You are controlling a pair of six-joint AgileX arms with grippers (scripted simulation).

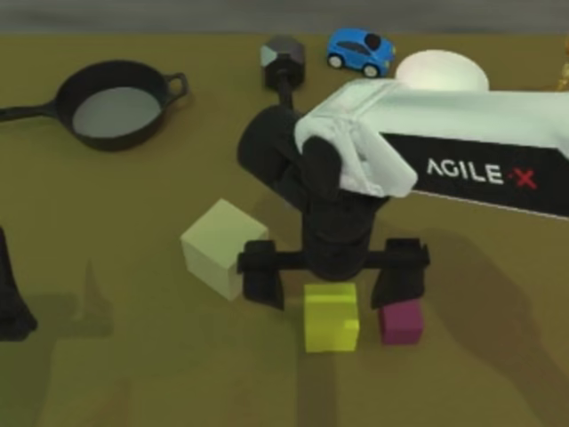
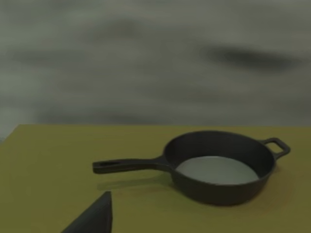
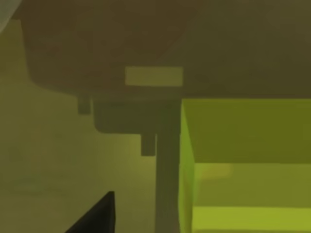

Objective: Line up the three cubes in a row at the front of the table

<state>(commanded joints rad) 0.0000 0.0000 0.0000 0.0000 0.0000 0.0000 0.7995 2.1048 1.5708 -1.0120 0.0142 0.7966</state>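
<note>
Three cubes sit on the olive-brown table (image 1: 133, 374) toward the front. The large pale yellow-green cube (image 1: 216, 246) is leftmost, the bright yellow cube (image 1: 331, 318) is in the middle, and the small magenta cube (image 1: 400, 322) is on the right. My right gripper (image 1: 331, 274) hangs open just behind and above the yellow cube. Its left finger is beside the pale cube and its right finger stands over the magenta cube's back edge. The right wrist view shows the yellow cube (image 3: 243, 165) close by and one fingertip (image 3: 99, 216). My left gripper (image 1: 11, 307) is parked at the left edge.
A black skillet (image 1: 116, 105) lies at the back left and also shows as the skillet (image 2: 218, 167) in the left wrist view. At the back stand a dark dumbbell (image 1: 283, 62), a blue toy car (image 1: 359, 51) and a white dish (image 1: 442, 71).
</note>
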